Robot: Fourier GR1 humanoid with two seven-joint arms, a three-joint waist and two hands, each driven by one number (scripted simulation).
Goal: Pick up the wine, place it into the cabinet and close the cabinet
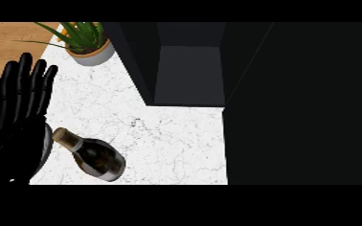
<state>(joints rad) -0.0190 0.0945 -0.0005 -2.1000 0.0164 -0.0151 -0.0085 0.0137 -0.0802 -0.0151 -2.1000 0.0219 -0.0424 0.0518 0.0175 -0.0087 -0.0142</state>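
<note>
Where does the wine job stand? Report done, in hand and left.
Done: nothing beyond the cabinet standing open. In hand: nothing; the wine bottle stands upright on the counter, and the left hand rests open at the left edge; the right hand is not in view. Left: pick up the bottle, place it inside, close the cabinet.

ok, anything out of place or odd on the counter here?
The wine bottle seems to stand upright on the counter, near the left hand, which is open at the left edge. No spill visible. The cabinet stands open. Plant upright.
</note>
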